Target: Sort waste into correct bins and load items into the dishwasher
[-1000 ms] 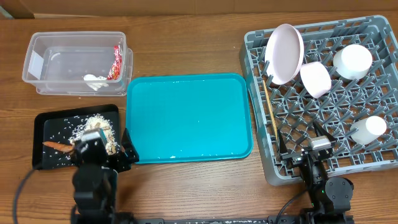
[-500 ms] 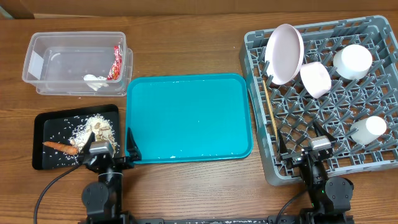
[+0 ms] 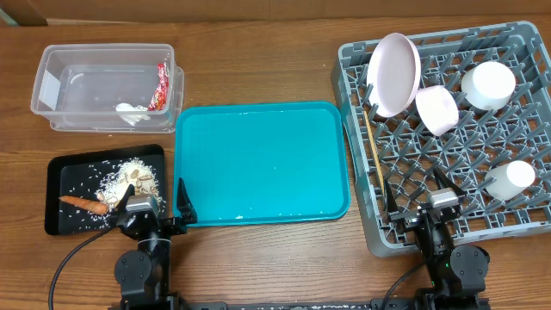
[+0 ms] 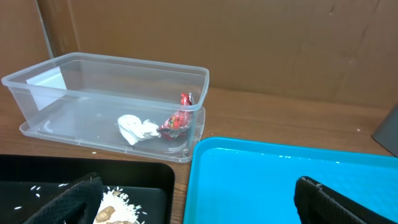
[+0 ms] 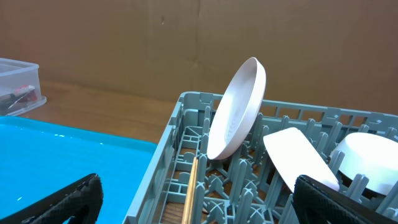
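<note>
A teal tray, smooth plastic with rounded corners, fills the middle of the wooden table between the bins and the rack. The left gripper straddles the gap beside it, one finger over the black tray and the other over the teal tray's near left corner; its jaws are spread wide, with nothing between them. The right gripper sits over the rack's near left part, jaws likewise spread and empty.

The clear tub holds a crinkled red wrapper against its right wall and a crumpled tissue beside it. On the shallow black tray lie scattered rice and a small carrot.

The grey lattice rack carries a round pale plate standing on edge, a tilted bowl just right of it, a second bowl (whiter, dome-like) and a cup on its side. Thin wooden chopsticks lie along the left edge.
</note>
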